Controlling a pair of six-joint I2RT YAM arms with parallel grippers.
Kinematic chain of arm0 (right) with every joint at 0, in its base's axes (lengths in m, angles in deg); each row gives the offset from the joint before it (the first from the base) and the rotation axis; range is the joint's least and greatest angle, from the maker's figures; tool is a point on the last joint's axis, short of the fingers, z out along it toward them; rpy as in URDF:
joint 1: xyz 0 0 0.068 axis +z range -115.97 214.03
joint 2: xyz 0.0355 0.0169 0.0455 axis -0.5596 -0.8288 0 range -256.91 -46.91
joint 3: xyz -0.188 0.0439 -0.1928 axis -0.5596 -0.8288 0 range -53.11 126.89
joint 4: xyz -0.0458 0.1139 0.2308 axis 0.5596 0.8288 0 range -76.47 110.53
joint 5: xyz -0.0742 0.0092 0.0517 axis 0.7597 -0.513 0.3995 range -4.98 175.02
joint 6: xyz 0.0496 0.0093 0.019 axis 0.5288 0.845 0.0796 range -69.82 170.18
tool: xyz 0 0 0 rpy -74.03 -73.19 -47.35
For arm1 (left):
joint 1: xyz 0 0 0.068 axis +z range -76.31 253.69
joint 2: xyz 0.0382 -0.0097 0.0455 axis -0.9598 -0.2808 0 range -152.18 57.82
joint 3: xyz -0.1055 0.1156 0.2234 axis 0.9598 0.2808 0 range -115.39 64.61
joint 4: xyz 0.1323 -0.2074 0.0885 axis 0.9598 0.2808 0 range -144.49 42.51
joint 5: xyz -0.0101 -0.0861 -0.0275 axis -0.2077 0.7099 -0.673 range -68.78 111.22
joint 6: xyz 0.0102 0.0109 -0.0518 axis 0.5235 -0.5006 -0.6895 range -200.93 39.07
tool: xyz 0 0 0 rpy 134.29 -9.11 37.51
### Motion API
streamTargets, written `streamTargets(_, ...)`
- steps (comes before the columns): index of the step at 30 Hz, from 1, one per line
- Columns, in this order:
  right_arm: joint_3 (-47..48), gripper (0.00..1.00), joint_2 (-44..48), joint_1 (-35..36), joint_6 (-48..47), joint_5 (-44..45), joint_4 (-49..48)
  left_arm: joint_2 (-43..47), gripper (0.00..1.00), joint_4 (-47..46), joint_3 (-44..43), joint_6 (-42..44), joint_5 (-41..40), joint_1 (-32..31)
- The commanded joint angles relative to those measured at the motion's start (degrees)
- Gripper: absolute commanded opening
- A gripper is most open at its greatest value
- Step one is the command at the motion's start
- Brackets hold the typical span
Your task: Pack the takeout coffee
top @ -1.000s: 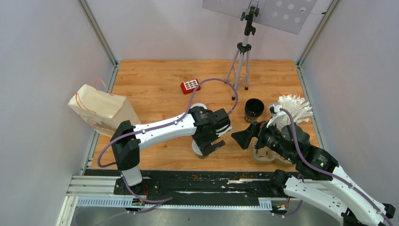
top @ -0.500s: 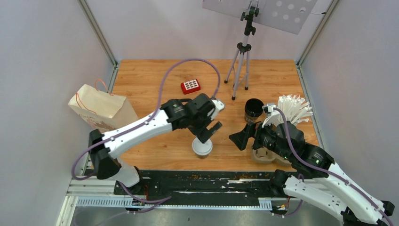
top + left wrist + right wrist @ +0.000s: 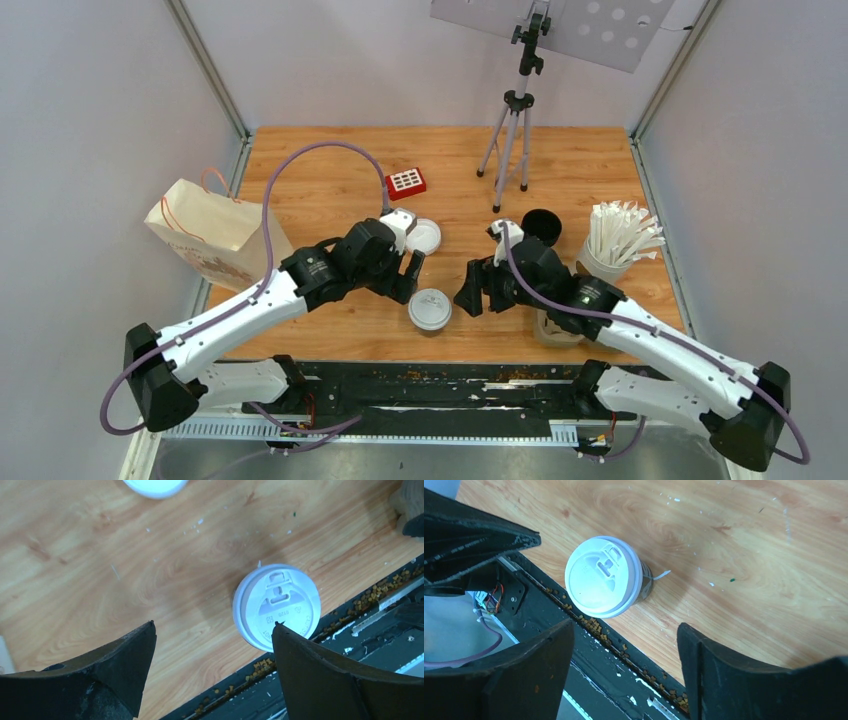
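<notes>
A takeout coffee cup (image 3: 430,309), black with a white lid, stands near the table's front edge. It shows in the left wrist view (image 3: 276,607) and in the right wrist view (image 3: 604,576). A second black cup (image 3: 541,225) stands open, with no lid, farther back. A loose white lid (image 3: 424,237) lies on the wood. My left gripper (image 3: 405,272) is open and empty, just left of and behind the lidded cup (image 3: 214,625). My right gripper (image 3: 478,290) is open and empty, just right of that cup (image 3: 626,625).
A paper bag (image 3: 215,235) lies at the left edge. A white cup of wrapped straws (image 3: 610,245) stands at the right. The cardboard cup tray (image 3: 552,330) is partly under my right arm. A red block (image 3: 405,182) and a tripod (image 3: 512,130) stand at the back.
My left gripper has drawn back up and to the left, off the lidded cup. My right gripper has swung left toward that cup, uncovering the straws.
</notes>
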Motion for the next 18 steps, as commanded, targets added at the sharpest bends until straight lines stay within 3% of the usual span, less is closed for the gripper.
streamTargets(1, -0.91, 0.69, -3.92, -1.63, -1.37, -6.92, -8.82, 2.99, 0.91, -9.29, 6.53, -6.31, 6.01, 0.76)
streamTargets(5, -1.12, 0.59, -7.29, -3.37, -2.01, -8.97, -10.2, 5.2, 0.88, -16.38, 12.63, -9.48, 9.51, 1.74)
streamTargets(10, -1.5, 0.57, -11.73, -5.86, -4.3, -12.54, -11.03, 4.25, 0.8, -19.11, 15.52, -11.73, 13.5, 3.7)
streamTargets(18, 0.2, 0.55, -16.37, -6.6, -4.28, -15.76, -11.8, 6.48, 0.71, -21.55, 20.23, -13.7, 13.32, 4.69)
